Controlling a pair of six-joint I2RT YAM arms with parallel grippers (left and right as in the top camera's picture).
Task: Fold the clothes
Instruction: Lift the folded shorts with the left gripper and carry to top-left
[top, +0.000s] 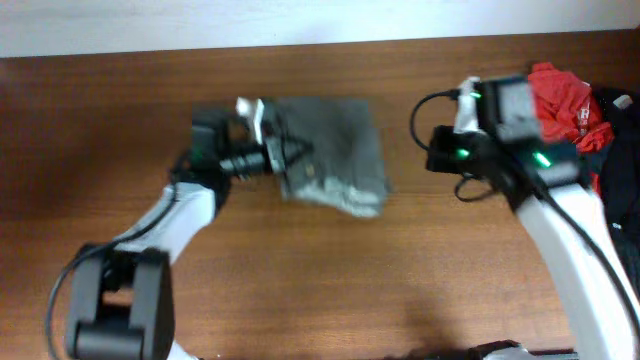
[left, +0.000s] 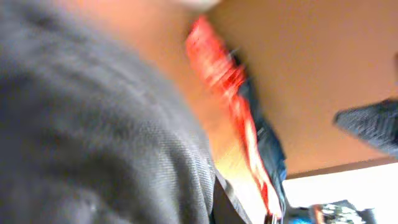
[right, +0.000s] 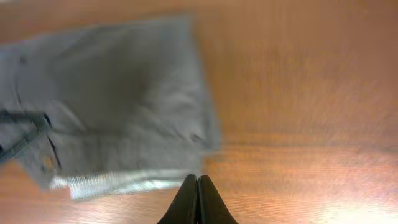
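Right gripper (right: 197, 200) pinched together near shorts (right: 112, 106) — left gripper (top: 298, 152) at their left edge, grip unclear.

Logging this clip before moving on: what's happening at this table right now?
Two robot arms are working on a pair of grey-olive shorts, which are folded into a rough rectangle mid-table. The left gripper is at the shorts' left edge; whether it grips the cloth is unclear. The right gripper is shut and empty over bare table beside them. A red garment sits at the far right.
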